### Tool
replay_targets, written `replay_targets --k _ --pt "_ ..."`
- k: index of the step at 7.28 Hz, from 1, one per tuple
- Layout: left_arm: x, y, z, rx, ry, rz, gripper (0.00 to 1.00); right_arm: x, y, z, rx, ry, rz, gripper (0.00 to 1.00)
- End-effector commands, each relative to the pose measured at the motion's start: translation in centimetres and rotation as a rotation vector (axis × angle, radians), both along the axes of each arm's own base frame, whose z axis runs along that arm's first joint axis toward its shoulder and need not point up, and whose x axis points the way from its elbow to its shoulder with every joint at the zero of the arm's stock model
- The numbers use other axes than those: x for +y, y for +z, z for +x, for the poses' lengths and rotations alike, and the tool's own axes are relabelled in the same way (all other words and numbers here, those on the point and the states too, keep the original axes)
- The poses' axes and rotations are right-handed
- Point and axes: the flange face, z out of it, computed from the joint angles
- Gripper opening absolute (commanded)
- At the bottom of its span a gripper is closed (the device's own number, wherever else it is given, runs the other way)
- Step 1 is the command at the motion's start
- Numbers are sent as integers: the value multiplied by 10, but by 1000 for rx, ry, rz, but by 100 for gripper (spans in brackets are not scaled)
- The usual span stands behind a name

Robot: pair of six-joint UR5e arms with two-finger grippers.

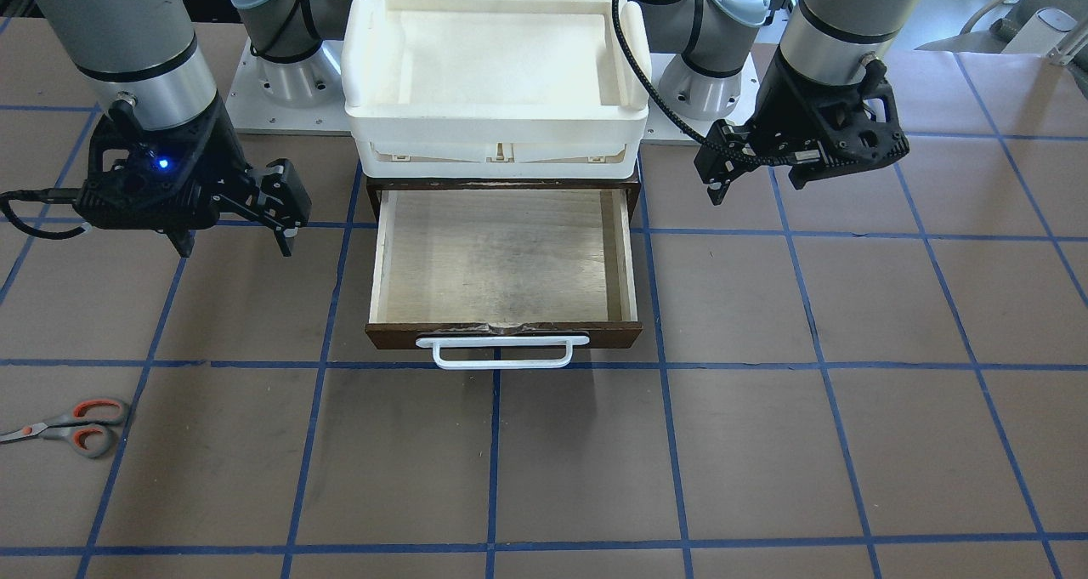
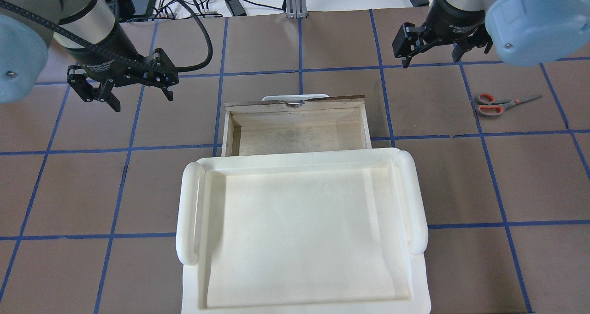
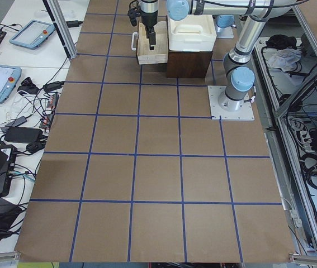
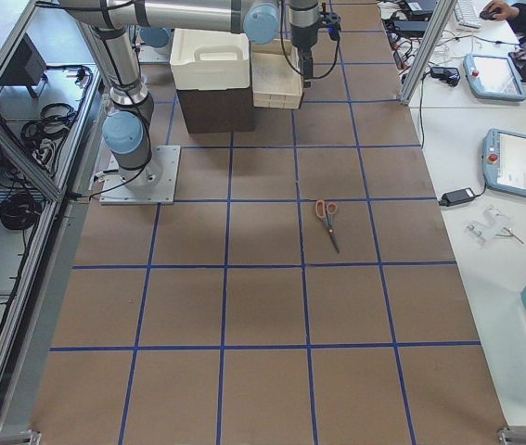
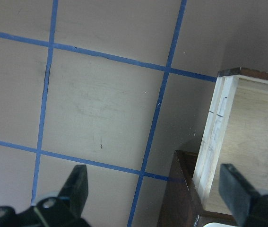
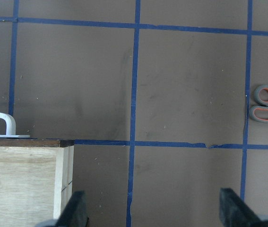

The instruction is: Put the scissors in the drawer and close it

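The scissors, grey handles lined orange, lie flat on the table far out on my right side. They also show in the overhead view and the right wrist view. The drawer is pulled open and empty, pale inside, with a white bar handle. My right gripper is open and empty, hovering beside the drawer, well short of the scissors. My left gripper is open and empty above the table on the drawer's other side.
A white plastic bin sits on top of the dark cabinet that holds the drawer, and it is empty in the overhead view. The brown table has a blue tape grid. Both arm bases stand behind the cabinet.
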Motion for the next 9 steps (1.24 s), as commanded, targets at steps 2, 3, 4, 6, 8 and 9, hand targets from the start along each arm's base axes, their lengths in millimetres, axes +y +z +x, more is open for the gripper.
replay_targets --k 2,3,4,6,8,9 --pt "0 0 0 0 0 1 100 -5 -8 0 0 -12 11 100" --pt "0 -1 0 0 0 2 100 -7 -9 0 -1 -7 4 100" --pt "0 0 0 0 0 1 100 -12 -17 1 -11 -4 16 100" --pt "0 0 0 0 0 1 100 -19 -19 -4 -8 29 0 100" --pt "0 0 0 -1 0 1 100 -36 -26 -49 23 154 -6 99" --pt "0 0 0 0 0 1 100 -43 -32 -80 47 260 9 100"
